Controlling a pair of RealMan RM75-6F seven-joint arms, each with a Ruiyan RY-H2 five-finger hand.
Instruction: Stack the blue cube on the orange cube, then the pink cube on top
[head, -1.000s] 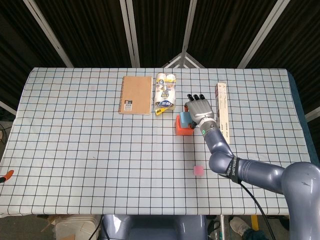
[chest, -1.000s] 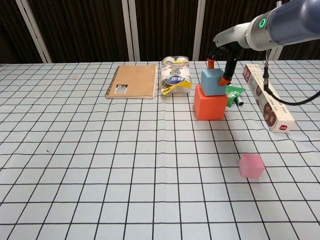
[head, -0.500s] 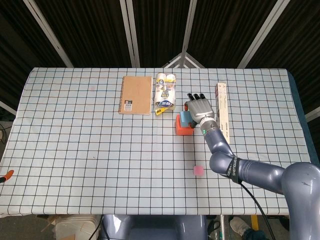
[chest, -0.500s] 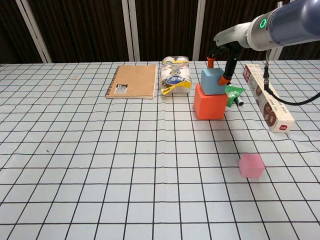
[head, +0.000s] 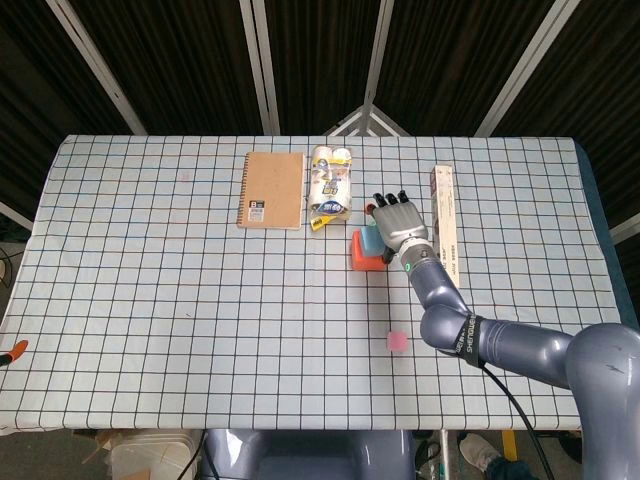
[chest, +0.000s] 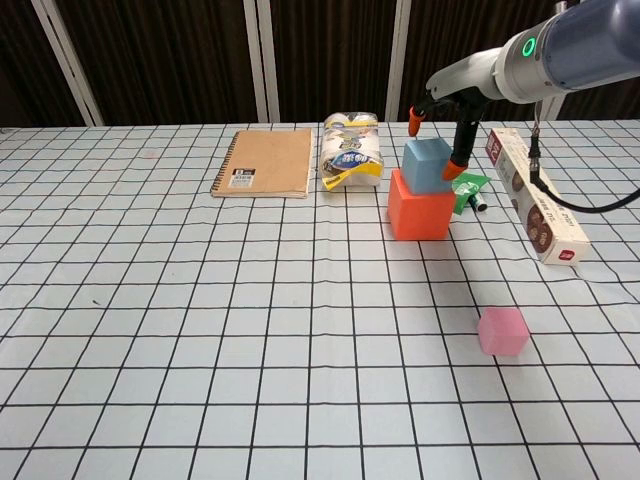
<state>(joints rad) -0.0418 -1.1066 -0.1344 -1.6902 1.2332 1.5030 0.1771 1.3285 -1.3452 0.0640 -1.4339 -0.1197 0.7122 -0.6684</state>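
Using the orange cube (chest: 419, 207) as the anchor here. Off to its left sits a brown notebook (chest: 265, 161), then a pack of paper rolls (chest: 350, 150) just beside the cube's back-left corner. The blue cube (chest: 427, 165) sits right on top of the orange one, square enough from the chest view.

What's new: half a second ago the right hand (chest: 441, 125) was pinching the blue cube, and now its fingers have spread, so the hand is open, holding nothing, hovering just above and behind the stack. So I'd call step one done.

Right of the orange cube there's a green marker-ish thing (chest: 466, 190) and a long box (chest: 532, 194). The pink cube (chest: 502, 331) sits well in front and to the right, untouched. That's presumably next. Left hand is barely visible, just a fingertip at the head view's left edge.
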